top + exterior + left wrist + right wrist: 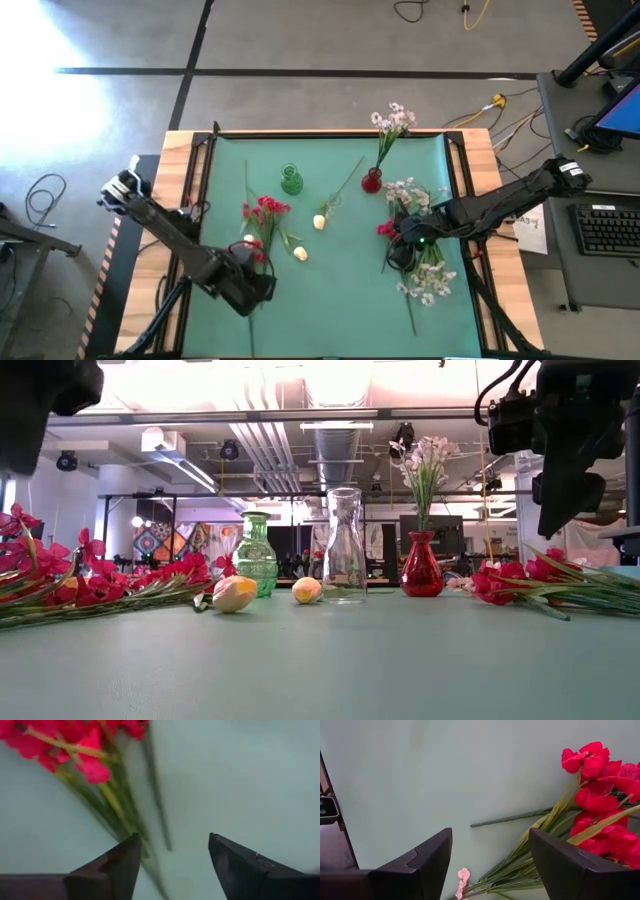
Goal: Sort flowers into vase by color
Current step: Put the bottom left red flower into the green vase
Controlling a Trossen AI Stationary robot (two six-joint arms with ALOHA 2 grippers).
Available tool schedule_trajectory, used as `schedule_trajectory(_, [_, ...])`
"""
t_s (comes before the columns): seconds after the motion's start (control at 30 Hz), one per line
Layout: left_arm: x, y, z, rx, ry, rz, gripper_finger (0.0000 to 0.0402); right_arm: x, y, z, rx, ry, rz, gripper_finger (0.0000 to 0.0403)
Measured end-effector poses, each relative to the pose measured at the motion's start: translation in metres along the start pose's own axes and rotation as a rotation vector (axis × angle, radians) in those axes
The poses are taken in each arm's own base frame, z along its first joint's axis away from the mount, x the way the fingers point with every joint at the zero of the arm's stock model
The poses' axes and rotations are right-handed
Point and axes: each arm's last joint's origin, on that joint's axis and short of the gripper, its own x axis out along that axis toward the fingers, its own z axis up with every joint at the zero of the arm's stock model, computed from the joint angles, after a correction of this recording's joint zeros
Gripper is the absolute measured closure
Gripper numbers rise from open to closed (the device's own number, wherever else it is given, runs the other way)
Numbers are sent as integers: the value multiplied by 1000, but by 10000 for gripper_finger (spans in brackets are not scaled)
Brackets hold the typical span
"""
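Beside red glass vase (371,182): right gripper (402,256) open above red-blossomed stems (388,230).
Far from it: left gripper (258,288) open over red flowers (262,212).

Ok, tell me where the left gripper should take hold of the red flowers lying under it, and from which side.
Grip the green stems, not the blossoms. The red flowers lie flat on the mat, their stems running back between the open fingers of the left gripper. Coming straight down from above, with the fingers either side of the stem bundle, probably suits best: the stems are thin, bunched and firm-looking, while the blossoms look soft.

Red flowers (75,750) blurred, edge-cropped
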Motion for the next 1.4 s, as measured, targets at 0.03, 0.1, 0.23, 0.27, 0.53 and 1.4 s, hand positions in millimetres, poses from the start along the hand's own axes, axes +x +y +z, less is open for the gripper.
schedule_trajectory(0.03, [4,0,-3,2,7,45,169,0,0,0,0,0,0,150])
schedule_trajectory(0.1, [13,0,-7,5,16,146,157,0,0,0,0,0,0,152])
schedule_trajectory(0.23, [30,-1,-14,43,5,251,148,0,1,1,0,-10,12,154])
schedule_trajectory(0.27, [33,-1,-15,49,1,262,149,0,2,2,-1,-16,19,154])
schedule_trajectory(0.53, [46,-1,-16,66,-16,289,174,0,3,1,4,-19,22,154])
schedule_trajectory(1.4, [63,0,-19,-18,-80,272,139,0,3,3,2,-44,21,154])
